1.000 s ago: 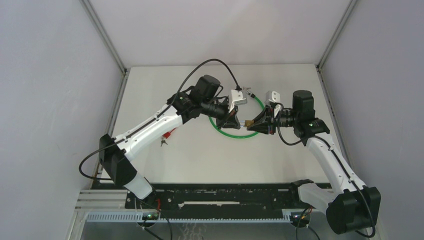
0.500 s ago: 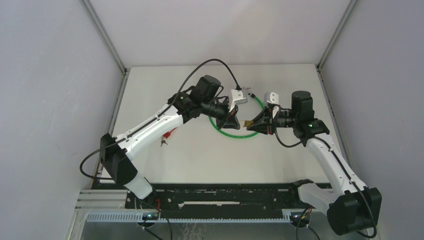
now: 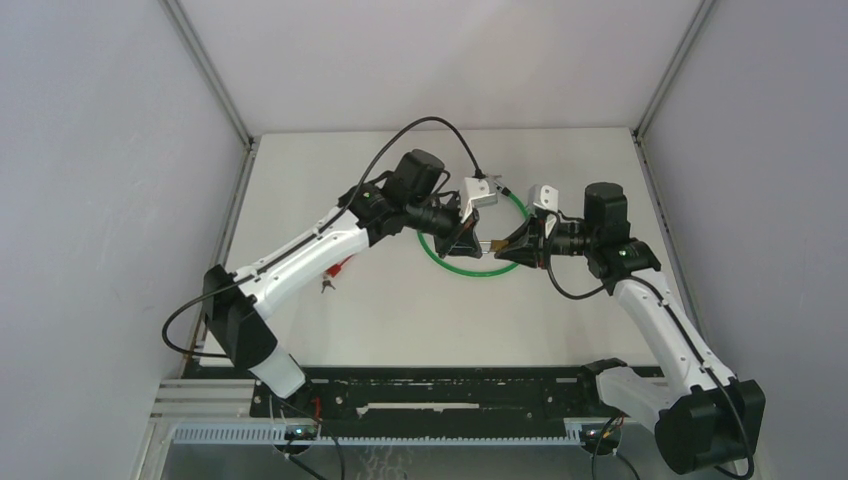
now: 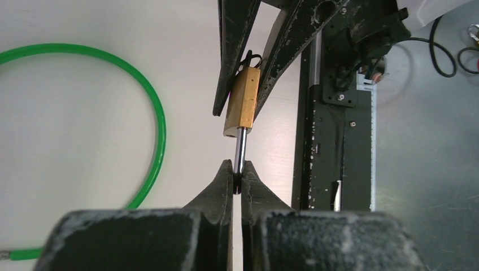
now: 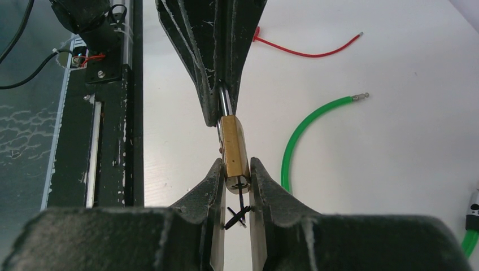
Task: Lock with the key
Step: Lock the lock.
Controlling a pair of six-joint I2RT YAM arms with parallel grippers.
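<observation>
**A:** First item?

**B:** Padlock [image 4: 243, 104], small, with a rectangular brass body seen edge-on. It's held clear of the table, lying roughly level between the two arms.

**A:** Held how?

**B:** The right gripper [image 5: 234, 169] is clamped on the body at the end away from the shackle. The steel shackle [image 4: 240, 149] is pinched in the closed tips of the left gripper [image 4: 237, 169]. It shows as two bare legs, and I can't tell if it's latched.

**A:** Attachments?

**B:** A thin black loop [image 5: 237, 212] at the body's clamped end. I can't make out a key there.
</observation>
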